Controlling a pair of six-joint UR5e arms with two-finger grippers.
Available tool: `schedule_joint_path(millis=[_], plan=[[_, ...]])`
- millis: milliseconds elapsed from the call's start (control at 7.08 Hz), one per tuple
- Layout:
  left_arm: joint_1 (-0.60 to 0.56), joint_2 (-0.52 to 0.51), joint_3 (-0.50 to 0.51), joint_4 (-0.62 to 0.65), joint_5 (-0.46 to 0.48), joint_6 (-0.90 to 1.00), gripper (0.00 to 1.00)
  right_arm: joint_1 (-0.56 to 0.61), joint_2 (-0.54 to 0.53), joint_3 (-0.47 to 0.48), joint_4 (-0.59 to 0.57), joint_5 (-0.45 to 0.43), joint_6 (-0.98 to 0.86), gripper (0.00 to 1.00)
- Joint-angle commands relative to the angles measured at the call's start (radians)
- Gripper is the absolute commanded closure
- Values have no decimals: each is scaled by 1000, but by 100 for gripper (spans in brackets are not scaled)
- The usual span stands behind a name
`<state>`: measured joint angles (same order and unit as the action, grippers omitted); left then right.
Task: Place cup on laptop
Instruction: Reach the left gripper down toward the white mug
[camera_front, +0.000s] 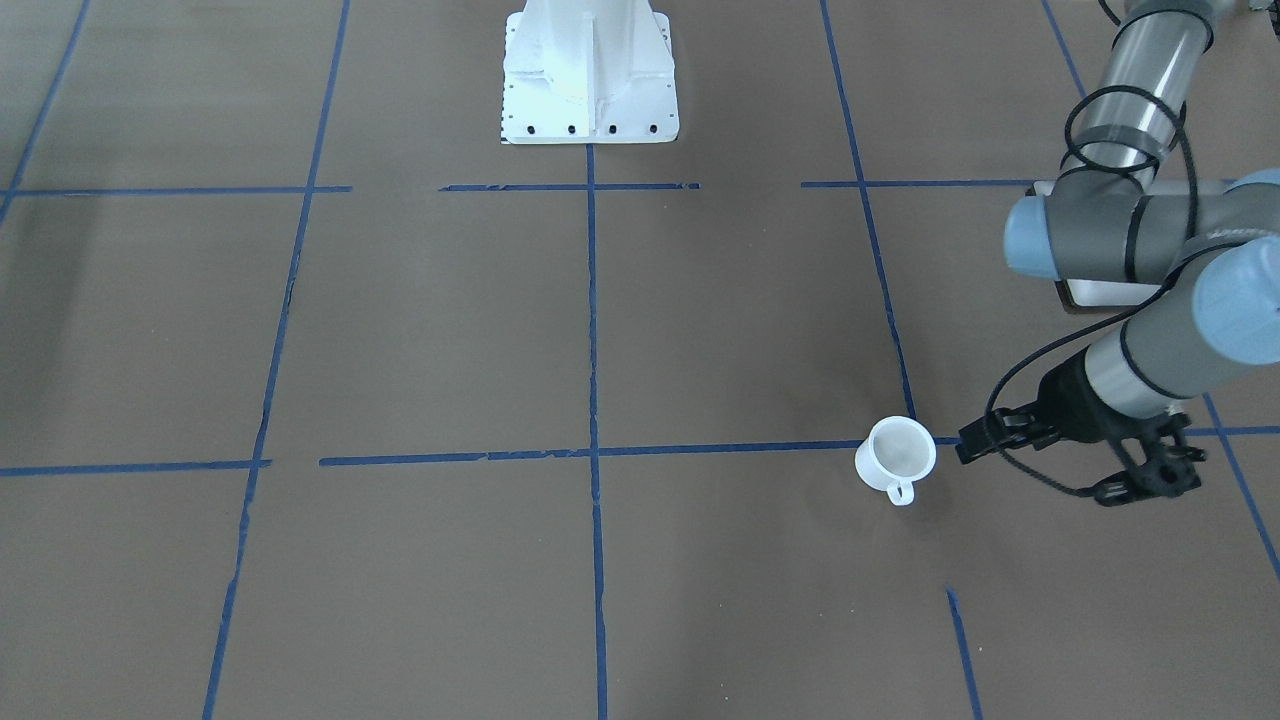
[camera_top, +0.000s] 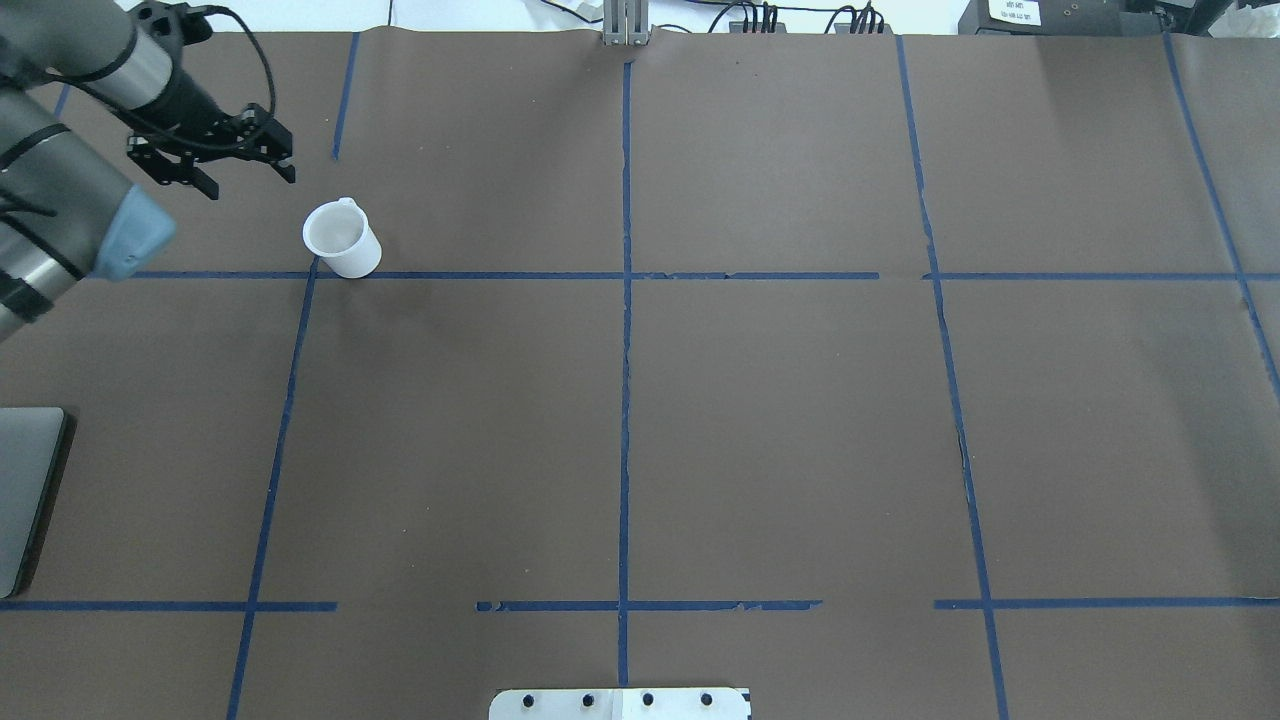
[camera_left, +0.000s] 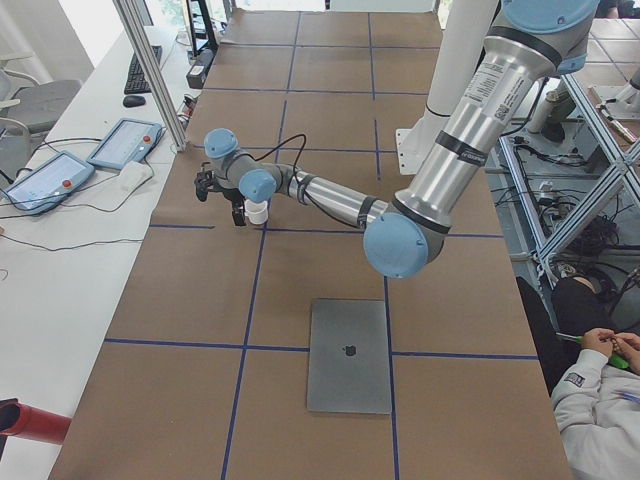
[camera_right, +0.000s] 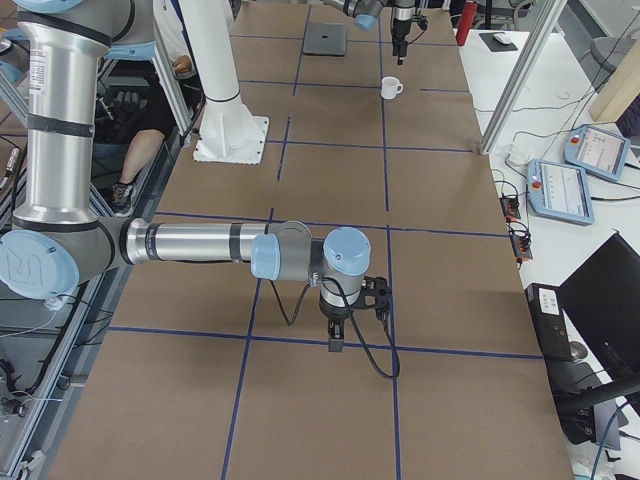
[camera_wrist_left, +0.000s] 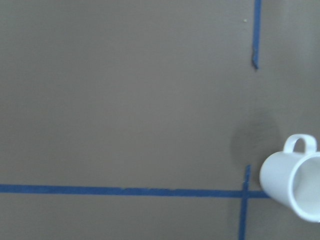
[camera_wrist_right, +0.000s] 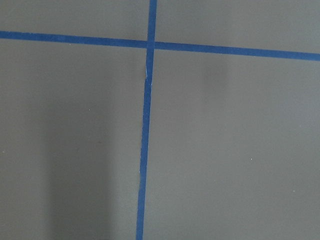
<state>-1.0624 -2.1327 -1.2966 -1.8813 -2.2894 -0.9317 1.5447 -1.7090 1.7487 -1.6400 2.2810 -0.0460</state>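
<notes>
The small white cup (camera_top: 342, 240) stands upright on the brown table, handle towards the far edge; it also shows in the front view (camera_front: 895, 455), the left side view (camera_left: 257, 211) and the left wrist view (camera_wrist_left: 295, 177). My left gripper (camera_top: 250, 182) is open and empty, a little to the left of the cup and beyond it, not touching it (camera_front: 1035, 470). The silver-grey laptop (camera_left: 349, 355) lies shut and flat near the table's left end (camera_top: 25, 490), well apart from the cup. My right gripper (camera_right: 336, 345) shows only in the right side view; I cannot tell whether it is open or shut.
The white robot base plate (camera_front: 590, 70) sits at the table's middle on the robot's side. Blue tape lines (camera_top: 625, 300) divide the table into squares. Teach pendants (camera_left: 125, 143) lie on a side desk beyond the far edge. A seated person (camera_left: 600, 390) is beside the table.
</notes>
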Motion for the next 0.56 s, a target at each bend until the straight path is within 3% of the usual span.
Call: schedule_joint_path(millis=[0, 424], plan=[[30, -105, 114, -7, 64, -21, 0, 0, 0, 0, -1, 0, 0, 0], [103, -131, 195, -102, 129, -18, 1, 0, 0, 0, -1, 0, 0, 0]])
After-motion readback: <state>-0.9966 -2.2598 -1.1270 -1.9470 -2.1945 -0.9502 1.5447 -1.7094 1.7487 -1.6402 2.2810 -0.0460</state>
